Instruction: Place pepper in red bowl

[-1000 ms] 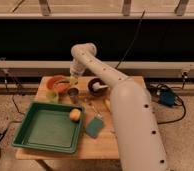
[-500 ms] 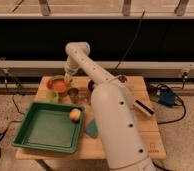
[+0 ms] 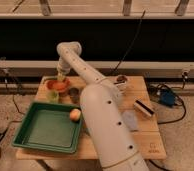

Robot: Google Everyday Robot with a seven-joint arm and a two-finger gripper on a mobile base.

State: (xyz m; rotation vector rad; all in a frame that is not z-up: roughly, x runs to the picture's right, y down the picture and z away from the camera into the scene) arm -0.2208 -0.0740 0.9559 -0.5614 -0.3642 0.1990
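Observation:
The red bowl sits at the table's far left corner. My gripper hangs just above it, at the end of the white arm that reaches up from the bottom of the view. A slim pale-green piece, the pepper, shows at the gripper's tip over the bowl's rim, and the gripper is opening to let it go. Much of the pepper's length shows to the left of the gripper.
A small light-green cup and a dark round item stand just in front of the red bowl. A green tray holds an orange piece. A dark bowl and a black-and-white block lie to the right.
The arm has swung left from the table's middle, carrying the gripper to a spot over the red bowl. The view has stayed the same.

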